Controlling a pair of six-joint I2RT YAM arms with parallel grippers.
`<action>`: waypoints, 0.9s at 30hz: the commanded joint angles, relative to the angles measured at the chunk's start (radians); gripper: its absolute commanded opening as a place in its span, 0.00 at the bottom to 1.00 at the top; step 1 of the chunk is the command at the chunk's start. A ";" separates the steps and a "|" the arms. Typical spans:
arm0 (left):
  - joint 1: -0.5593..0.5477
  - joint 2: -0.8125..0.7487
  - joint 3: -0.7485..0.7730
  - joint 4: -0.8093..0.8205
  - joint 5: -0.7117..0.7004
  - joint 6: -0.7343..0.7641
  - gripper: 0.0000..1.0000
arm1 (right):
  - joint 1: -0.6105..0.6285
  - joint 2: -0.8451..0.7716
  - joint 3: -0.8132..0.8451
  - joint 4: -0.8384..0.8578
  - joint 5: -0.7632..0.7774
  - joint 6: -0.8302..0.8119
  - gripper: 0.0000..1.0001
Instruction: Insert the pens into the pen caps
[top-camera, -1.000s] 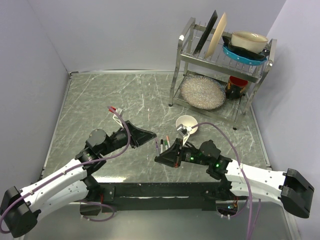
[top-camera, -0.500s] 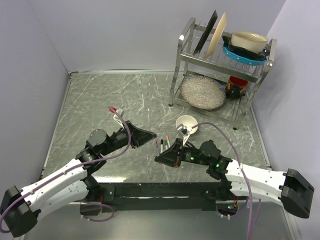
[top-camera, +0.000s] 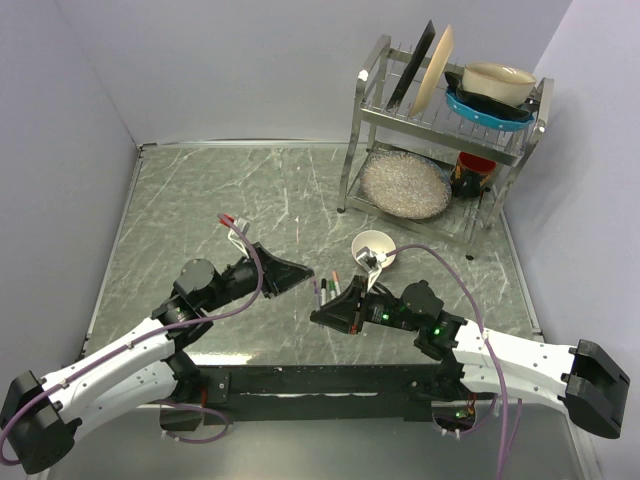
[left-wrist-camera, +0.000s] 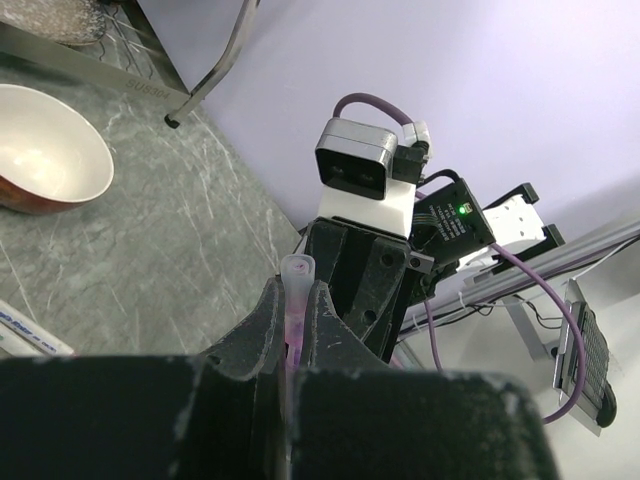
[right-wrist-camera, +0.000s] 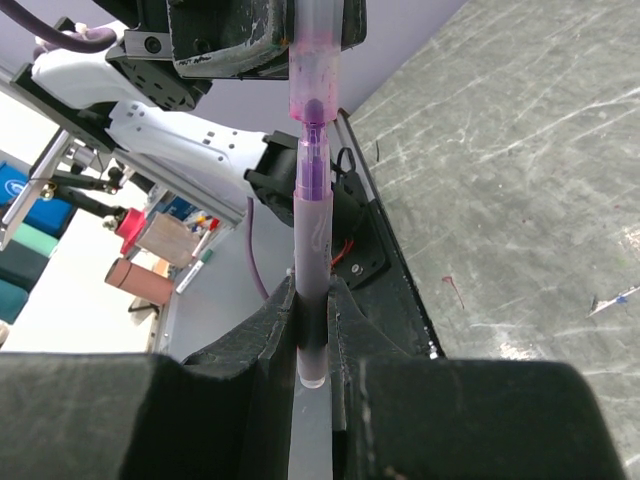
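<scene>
My left gripper (top-camera: 303, 276) is shut on a pinkish translucent pen cap (left-wrist-camera: 298, 270), whose open end sticks out past the fingertips. My right gripper (top-camera: 320, 317) is shut on a thin purplish pen (right-wrist-camera: 312, 230), held upright in the right wrist view. The pen's tip sits inside the mouth of the cap (right-wrist-camera: 313, 60). The two grippers meet tip to tip well above the table's near middle. Other white-barrelled pens (top-camera: 324, 293) with green and red ends lie on the table right behind the grippers.
A small white bowl (top-camera: 372, 245) stands behind the right gripper and shows in the left wrist view (left-wrist-camera: 40, 150). A metal dish rack (top-camera: 440, 130) with plates and bowls stands at the back right. A black rail (top-camera: 320, 380) runs along the near edge.
The right wrist has hardly moved. The left arm has hardly moved.
</scene>
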 joint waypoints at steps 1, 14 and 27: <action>-0.009 -0.001 -0.007 0.030 0.008 0.020 0.01 | 0.007 -0.013 0.052 0.033 0.022 -0.019 0.00; -0.031 0.007 -0.051 0.071 0.018 -0.009 0.01 | 0.004 -0.014 0.100 -0.025 0.073 -0.045 0.00; -0.121 0.002 -0.129 0.116 0.003 -0.003 0.01 | -0.100 -0.034 0.212 -0.113 0.152 -0.021 0.00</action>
